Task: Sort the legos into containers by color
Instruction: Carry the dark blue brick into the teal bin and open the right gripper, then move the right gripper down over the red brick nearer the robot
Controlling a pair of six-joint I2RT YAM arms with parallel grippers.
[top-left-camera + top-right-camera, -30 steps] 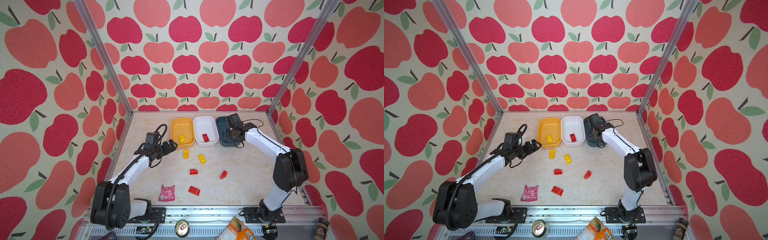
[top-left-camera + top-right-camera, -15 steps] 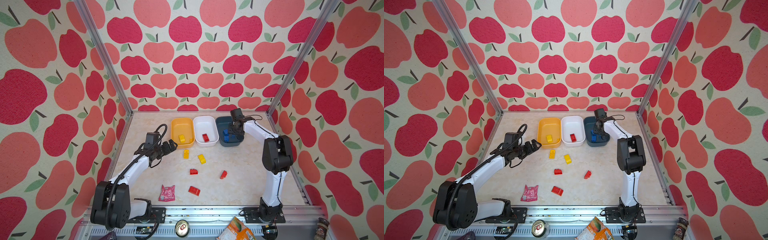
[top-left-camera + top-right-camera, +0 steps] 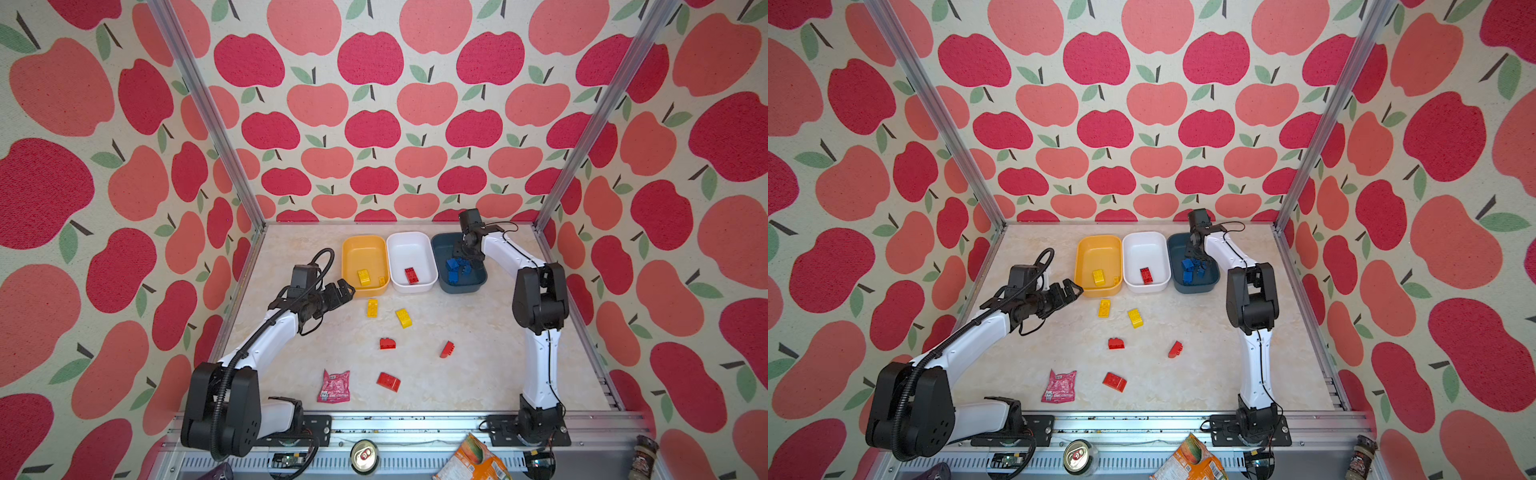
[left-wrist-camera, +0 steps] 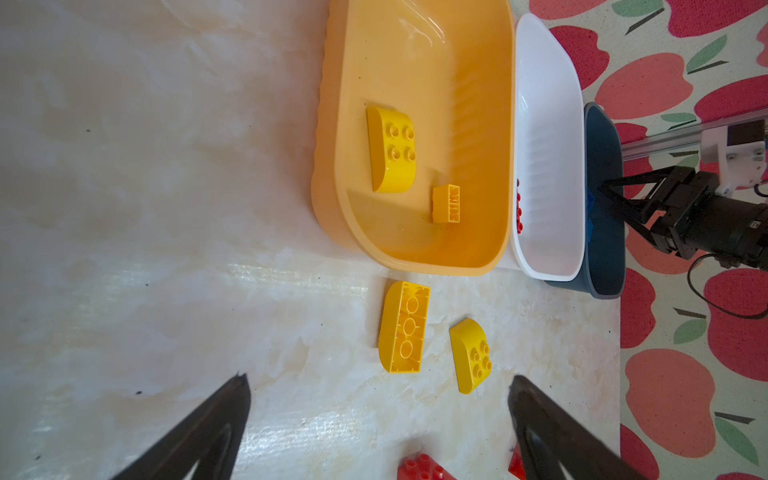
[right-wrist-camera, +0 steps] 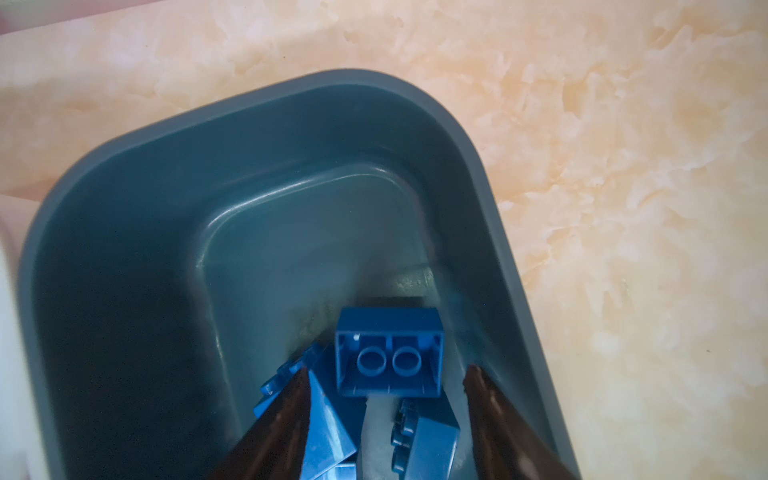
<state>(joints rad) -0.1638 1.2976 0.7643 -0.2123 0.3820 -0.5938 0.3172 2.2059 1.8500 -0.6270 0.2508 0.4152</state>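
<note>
Three containers stand in a row at the back: yellow tub (image 3: 363, 249), white tub (image 3: 409, 249), dark blue-grey tub (image 3: 441, 248). My right gripper (image 5: 388, 369) reaches down into the dark tub, open; a blue lego (image 5: 389, 353) lies loose between its fingertips among several blue ones (image 3: 455, 270). My left gripper (image 4: 380, 377) hovers open and empty by the yellow tub's front corner. Two yellow legos (image 3: 363, 276) lie in the yellow tub and one red lego (image 3: 411, 275) in the white tub. On the table lie yellow legos (image 3: 372, 308) (image 3: 403, 318) and red legos (image 3: 387, 343) (image 3: 447, 349) (image 3: 388, 381).
A crinkled pink foil packet (image 3: 334, 386) lies near the table's front, left of the nearest red brick. A drink can (image 3: 364, 456) and an orange packet (image 3: 471, 461) sit on the front rail. Apple-patterned walls and metal posts close in three sides.
My right arm has drawn its elbow back and up, with the gripper now pointing down into the dark tub. Its jaws have widened off the blue lego. The left arm has not moved.
</note>
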